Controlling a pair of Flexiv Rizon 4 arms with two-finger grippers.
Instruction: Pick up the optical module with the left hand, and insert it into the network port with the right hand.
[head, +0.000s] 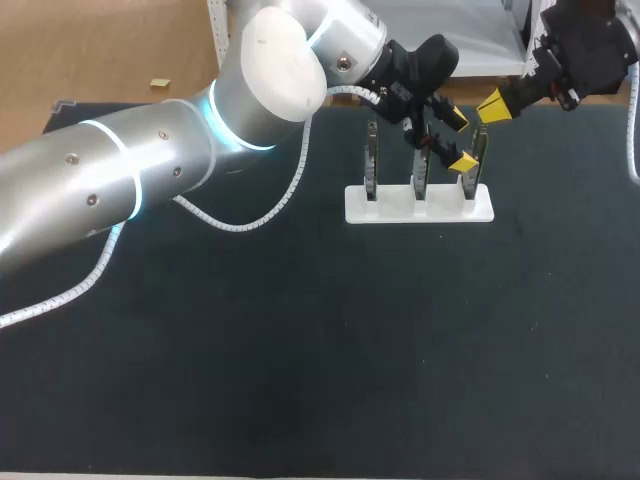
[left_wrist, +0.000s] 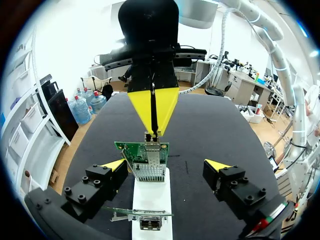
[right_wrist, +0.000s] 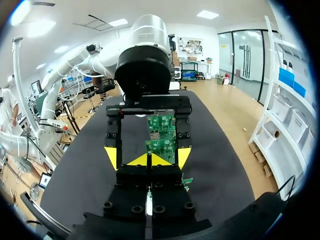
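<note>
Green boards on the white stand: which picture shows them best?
The left wrist view: the green boards stand close, between the fingers of the open left claw. The head view shows them only as thin upright edges. In the right wrist view, the right claw hides part of them.

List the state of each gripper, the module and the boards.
Thin metal optical module: gripped, tip at silver network port.
Right yellow-tipped gripper: shut on the optical module.
Left yellow-tipped gripper: open, empty.
Green circuit boards: upright in white slotted holder.
</note>
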